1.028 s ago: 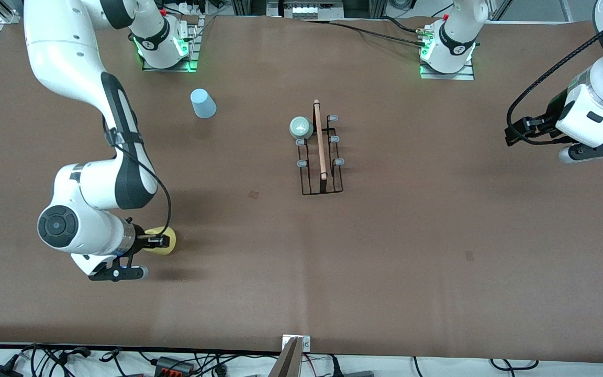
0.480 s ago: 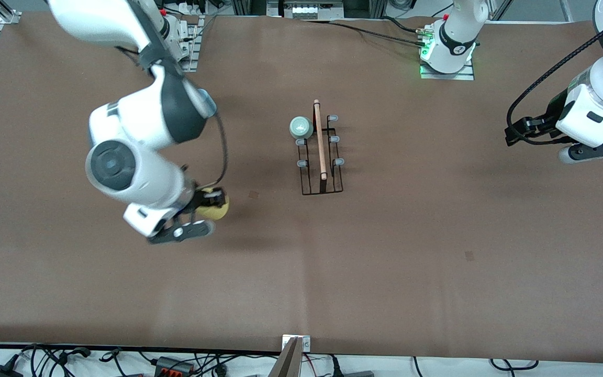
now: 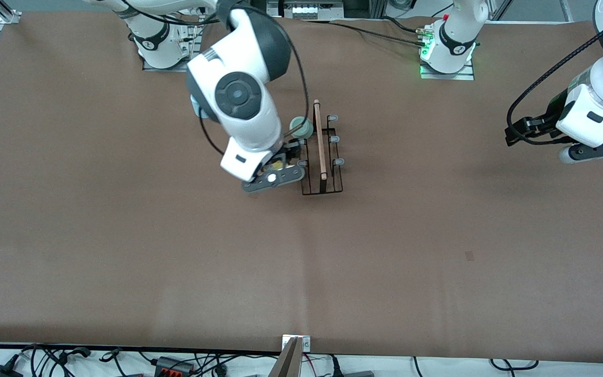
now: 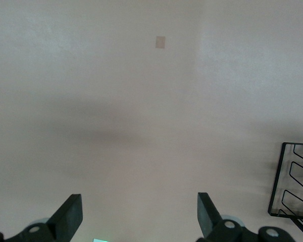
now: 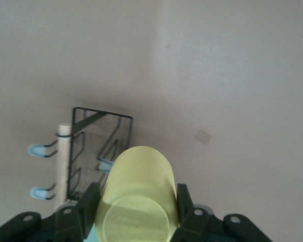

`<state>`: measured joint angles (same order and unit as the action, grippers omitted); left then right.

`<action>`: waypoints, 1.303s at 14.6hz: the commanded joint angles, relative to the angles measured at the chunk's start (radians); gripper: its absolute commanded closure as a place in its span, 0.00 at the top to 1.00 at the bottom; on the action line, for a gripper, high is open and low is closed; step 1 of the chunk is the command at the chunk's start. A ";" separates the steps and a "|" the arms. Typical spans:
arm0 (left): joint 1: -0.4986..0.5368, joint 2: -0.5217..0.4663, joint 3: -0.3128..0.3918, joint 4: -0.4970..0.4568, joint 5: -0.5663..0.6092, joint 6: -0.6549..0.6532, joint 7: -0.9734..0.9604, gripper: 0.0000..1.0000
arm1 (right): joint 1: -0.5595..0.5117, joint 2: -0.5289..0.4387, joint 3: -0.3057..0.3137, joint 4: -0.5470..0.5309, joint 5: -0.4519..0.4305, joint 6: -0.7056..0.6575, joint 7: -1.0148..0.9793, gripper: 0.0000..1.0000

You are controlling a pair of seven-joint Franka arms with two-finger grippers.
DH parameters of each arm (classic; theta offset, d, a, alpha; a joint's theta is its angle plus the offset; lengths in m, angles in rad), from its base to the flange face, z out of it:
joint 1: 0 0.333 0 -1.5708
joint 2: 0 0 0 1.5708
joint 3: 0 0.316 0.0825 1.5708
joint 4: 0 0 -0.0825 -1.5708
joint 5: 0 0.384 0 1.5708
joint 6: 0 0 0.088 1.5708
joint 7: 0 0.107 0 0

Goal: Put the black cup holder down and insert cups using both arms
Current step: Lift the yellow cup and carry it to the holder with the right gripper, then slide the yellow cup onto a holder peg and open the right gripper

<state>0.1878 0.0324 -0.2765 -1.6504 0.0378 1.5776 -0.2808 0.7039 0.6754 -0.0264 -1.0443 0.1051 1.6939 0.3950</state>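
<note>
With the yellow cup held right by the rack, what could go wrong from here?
1. The right gripper holds the yellow cup over the rack; if misaligned, it may miss a prong.
2. The green cup sits on the neighbouring prong and may get bumped.
3. Pushing down could shift the light wire rack.

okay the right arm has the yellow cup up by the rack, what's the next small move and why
Probably lower the yellow cup, held in the right gripper, onto a free prong of the black cup holder. The mint cup already sits on one; the left gripper waits open.
</note>
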 commanded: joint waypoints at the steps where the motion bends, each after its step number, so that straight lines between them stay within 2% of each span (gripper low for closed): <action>1: 0.012 -0.016 0.000 -0.012 -0.003 0.005 0.063 1.00 | 0.012 0.027 -0.009 -0.005 -0.018 0.045 0.011 0.18; 11: 0.012 -0.016 0.002 -0.012 -0.003 0.006 0.063 1.00 | 0.085 0.102 -0.010 -0.032 -0.027 0.165 0.034 0.18; 19: 0.012 -0.016 0.002 -0.012 -0.003 0.005 0.063 1.00 | 0.095 0.125 -0.010 -0.045 -0.033 0.182 0.033 0.18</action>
<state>0.1923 0.0324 -0.2744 -1.6504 0.0378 1.5776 -0.2432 0.7861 0.8013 -0.0278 -1.0755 0.0890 1.8515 0.4135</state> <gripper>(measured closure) 0.000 0.344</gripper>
